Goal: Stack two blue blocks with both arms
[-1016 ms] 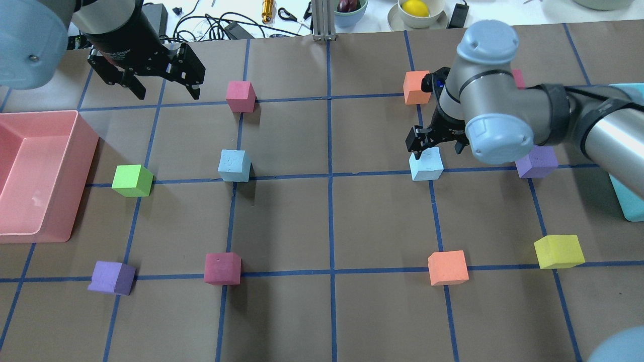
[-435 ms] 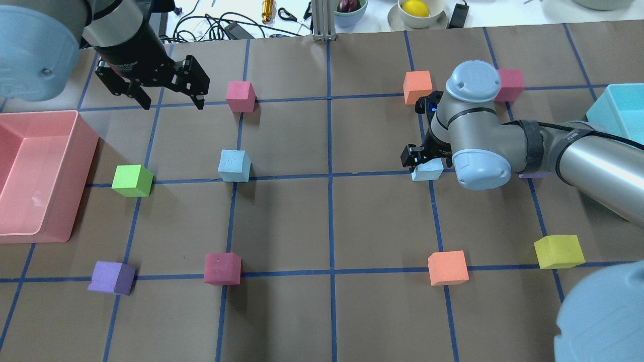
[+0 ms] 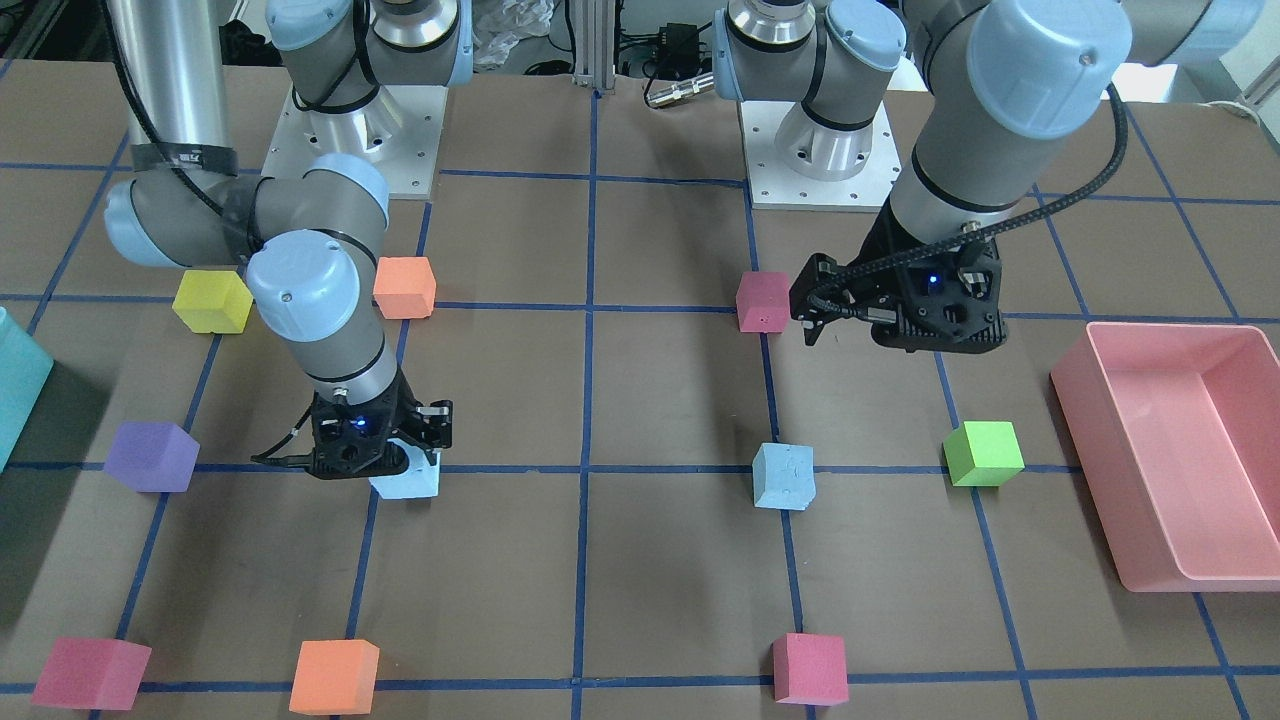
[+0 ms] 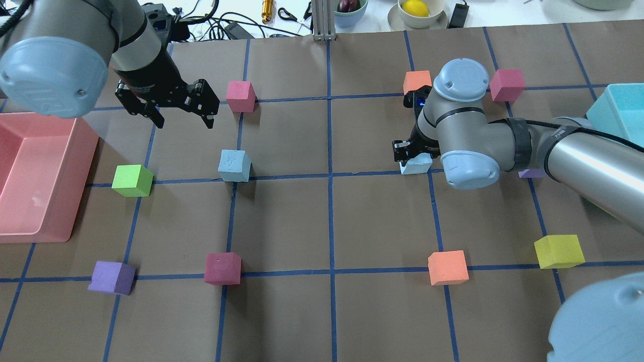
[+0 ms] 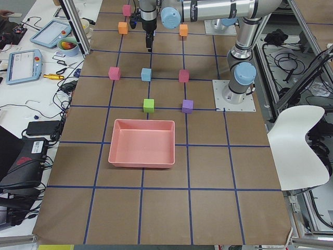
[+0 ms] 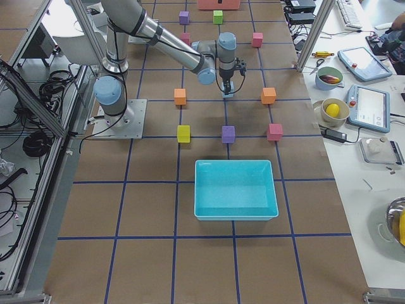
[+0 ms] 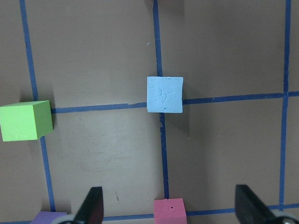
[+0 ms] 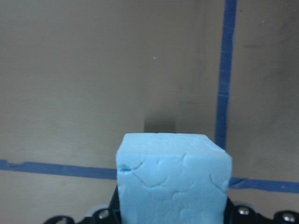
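The right gripper [image 4: 408,158] is clenched on a blue block [image 4: 420,167], low over the brown paper right of centre in the overhead view; the block fills the bottom of the right wrist view; whether it touches the table I cannot tell; the left gripper [image 4: 185,120] hangs released, fingers spread wide, at upper left; the second blue block [image 4: 234,166] sits on a tape crossing below and right of it, left of centre, level with the held one and well apart; an orange cube [image 4: 415,79] lies near, above the held block; the right arm [image 4: 578,156] covers most of a purple cube [image 4: 531,174]; a green cube [image 4: 132,180] sits left of the free block, a crimson cube [image 4: 240,95] above it; counted: two blue, two orange, two purple, three crimson, one green, one yellow cube [image 4: 558,251]; a pink bin [image 4: 75,166] at the left edge, a teal bin [image 4: 611,108] at the right.
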`<state>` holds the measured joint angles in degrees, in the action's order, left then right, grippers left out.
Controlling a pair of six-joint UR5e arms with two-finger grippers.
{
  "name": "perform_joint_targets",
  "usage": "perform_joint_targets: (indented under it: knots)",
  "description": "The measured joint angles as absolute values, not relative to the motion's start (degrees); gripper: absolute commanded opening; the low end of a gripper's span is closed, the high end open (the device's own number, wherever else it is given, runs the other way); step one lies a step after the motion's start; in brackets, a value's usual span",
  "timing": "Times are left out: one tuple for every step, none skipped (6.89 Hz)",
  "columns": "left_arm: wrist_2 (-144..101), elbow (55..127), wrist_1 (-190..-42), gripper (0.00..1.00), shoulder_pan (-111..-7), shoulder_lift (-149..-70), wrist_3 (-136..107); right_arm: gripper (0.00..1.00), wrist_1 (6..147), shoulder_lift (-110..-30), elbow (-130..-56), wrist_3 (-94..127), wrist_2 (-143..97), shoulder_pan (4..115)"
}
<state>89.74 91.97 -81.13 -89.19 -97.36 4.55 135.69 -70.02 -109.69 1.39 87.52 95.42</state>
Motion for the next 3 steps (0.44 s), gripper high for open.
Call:
perform_joint_targets:
  knots:
    - [89.62, 93.43, -78.11, 1.0, -89.13, -99.4, 5.09, 0.25, 134.81, -70.46, -108.7, 7.37, 87.15, 100.84]
    - [89.67, 96.04, -73.64, 1.0, -89.08, -101.52, 5.75, 0.25, 134.47, -70.55, -108.33, 14.04, 87.0, 106.6]
    - [89.74, 98.89, -68.53, 1.0, -89.05, -103.4, 6.09, 0.28, 134.39, -70.37, -108.36, 19.3, 87.15, 111.41]
